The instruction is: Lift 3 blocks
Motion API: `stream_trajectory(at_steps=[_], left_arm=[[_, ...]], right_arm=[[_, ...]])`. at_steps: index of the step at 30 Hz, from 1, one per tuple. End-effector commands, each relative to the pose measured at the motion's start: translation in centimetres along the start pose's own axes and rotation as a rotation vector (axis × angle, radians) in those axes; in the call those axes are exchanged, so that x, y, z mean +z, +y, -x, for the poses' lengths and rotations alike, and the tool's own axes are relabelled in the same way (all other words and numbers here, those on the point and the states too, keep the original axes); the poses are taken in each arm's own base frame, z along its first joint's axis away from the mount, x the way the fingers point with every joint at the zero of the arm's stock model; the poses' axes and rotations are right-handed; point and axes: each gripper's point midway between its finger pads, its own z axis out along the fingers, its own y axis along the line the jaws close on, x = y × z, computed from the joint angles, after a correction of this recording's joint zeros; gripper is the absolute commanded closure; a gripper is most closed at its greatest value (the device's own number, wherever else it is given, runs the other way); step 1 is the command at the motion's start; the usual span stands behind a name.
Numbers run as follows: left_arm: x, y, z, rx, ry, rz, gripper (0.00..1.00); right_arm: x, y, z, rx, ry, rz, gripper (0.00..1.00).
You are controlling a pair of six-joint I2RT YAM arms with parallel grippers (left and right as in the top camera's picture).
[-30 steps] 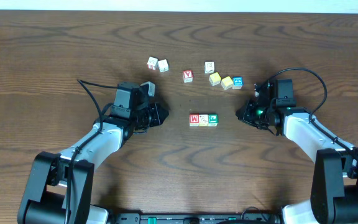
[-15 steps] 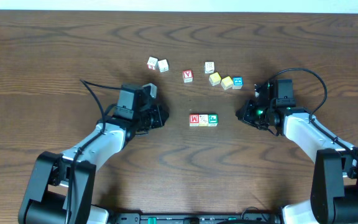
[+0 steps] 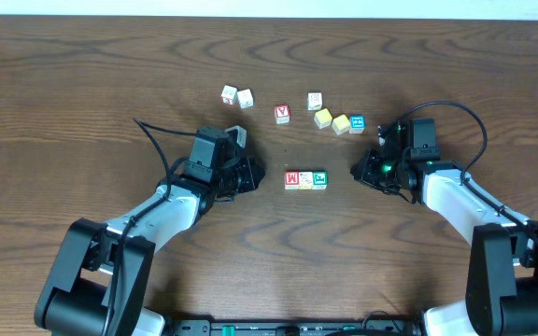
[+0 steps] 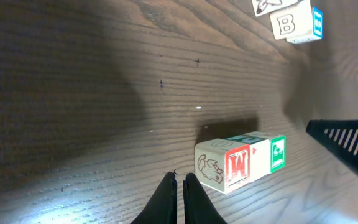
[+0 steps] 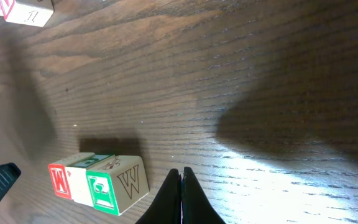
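Three blocks sit in a short row on the brown counter [image 3: 82,75]. They are side by side and touching, and all of them lie flat on the wood. The row is right between the two pincers.

The red block [image 3: 291,178] with the white letter is at the end closest to the left pincer [image 3: 248,175]. The cream block [image 3: 305,180] is in the middle. The green block [image 3: 319,179] is at the end closest to the right pincer [image 3: 355,172].

The left pincer has its two fingers pressed together with only a thin crack between them. It holds nothing. Its tip points at the red end of the row, near it but not touching.

The right pincer has its fingers tight together too, and it holds nothing. Its tip points at the green end, with some bare wood in between.

More blocks lie loose past the row, farther from both pincers. A blue block [image 3: 357,123] and two yellow blocks [image 3: 322,119] are nearer the right pincer. Two white blocks [image 3: 229,94] are nearer the left pincer.
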Motion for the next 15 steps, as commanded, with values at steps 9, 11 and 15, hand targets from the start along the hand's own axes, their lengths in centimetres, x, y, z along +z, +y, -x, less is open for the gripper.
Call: stream_trajectory(at_steps=[9, 11, 15], left_arm=[[1.4, 1.5, -1.1, -0.091, 0.013, 0.077, 0.93], [1.8, 1.6, -1.5, -0.094, 0.025, 0.081, 0.93], [2.2, 1.0, -1.6, -0.094, 0.025, 0.053, 0.92]], right_arm=[[0.3, 0.7, -0.9, -0.012, 0.016, 0.000, 0.99], [0.4, 0.8, -1.0, -0.015, 0.018, 0.000, 0.99], [0.4, 0.4, -0.8, 0.019, 0.008, -0.024, 0.99]])
